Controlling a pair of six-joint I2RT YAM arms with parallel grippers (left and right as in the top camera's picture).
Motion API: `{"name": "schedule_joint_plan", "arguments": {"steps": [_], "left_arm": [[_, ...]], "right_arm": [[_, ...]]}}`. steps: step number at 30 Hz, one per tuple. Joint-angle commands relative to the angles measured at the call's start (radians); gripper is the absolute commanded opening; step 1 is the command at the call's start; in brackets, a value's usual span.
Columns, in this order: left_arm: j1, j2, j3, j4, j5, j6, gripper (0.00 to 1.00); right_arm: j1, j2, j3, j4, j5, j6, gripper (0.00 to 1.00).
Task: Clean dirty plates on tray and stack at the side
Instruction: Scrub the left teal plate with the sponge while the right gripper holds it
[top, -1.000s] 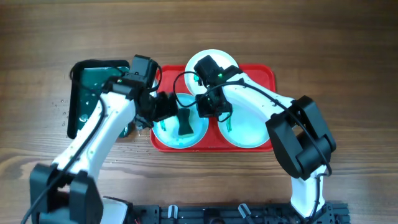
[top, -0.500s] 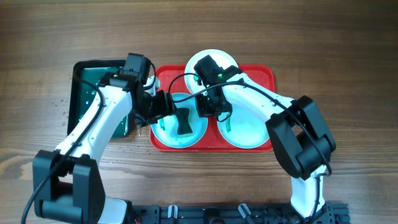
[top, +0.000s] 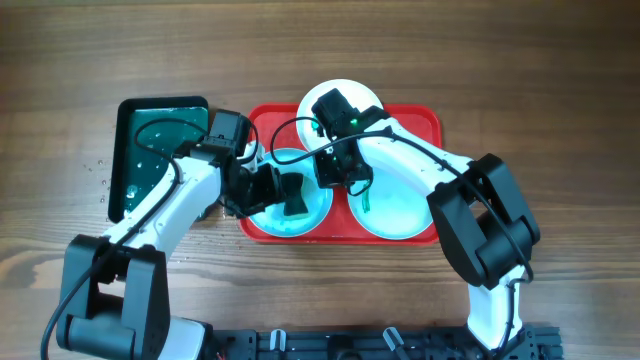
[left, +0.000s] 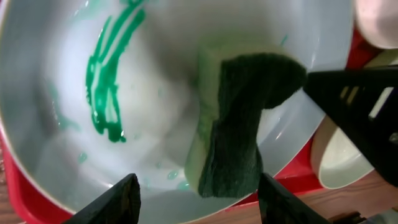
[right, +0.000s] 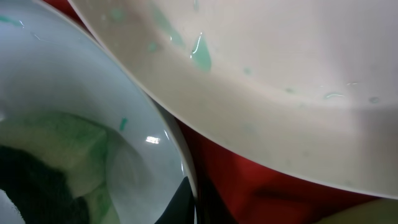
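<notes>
The red tray (top: 425, 120) lies in the middle of the wooden table (top: 560, 80) and holds all three plates: the white plate (top: 345, 92) at the far side, the left turquoise plate (top: 312, 216) and the right turquoise plate (top: 400, 210) side by side at the near side. A yellow sponge (left: 233, 124) with a dark green scouring face stands in the left turquoise plate, to the right of a streaky green smear (left: 106, 81) and a few green flecks. The left gripper (left: 198, 186) hangs low over this plate with its jaws spread wide; the sponge sits between them, and the left finger is clear of it. The right gripper (top: 335, 170) is at the far right rim of the same plate, between the three plates, its dark body reaching up to the sponge's top corner; its jaws are closed. A dark green tray (top: 150, 140) lies just left of the red one.
</notes>
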Motion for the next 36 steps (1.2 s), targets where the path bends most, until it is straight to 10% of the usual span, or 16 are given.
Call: {"name": "schedule_joint_plan", "arguments": {"steps": [1,23,36], "left_arm": [[-0.001,-0.013,-0.013,0.044,0.028,-0.019,0.56],[-0.097,0.072,-0.015,0.18,-0.053,-0.101,0.44],[-0.097,0.074,-0.06,0.206,-0.105,-0.102,0.17]], "right_arm": [[0.006,0.012,-0.01,0.009,-0.016,0.019,0.05],[0.006,0.012,-0.01,0.008,-0.015,0.019,0.05],[0.006,0.012,-0.01,0.009,-0.01,0.019,0.05]]}}
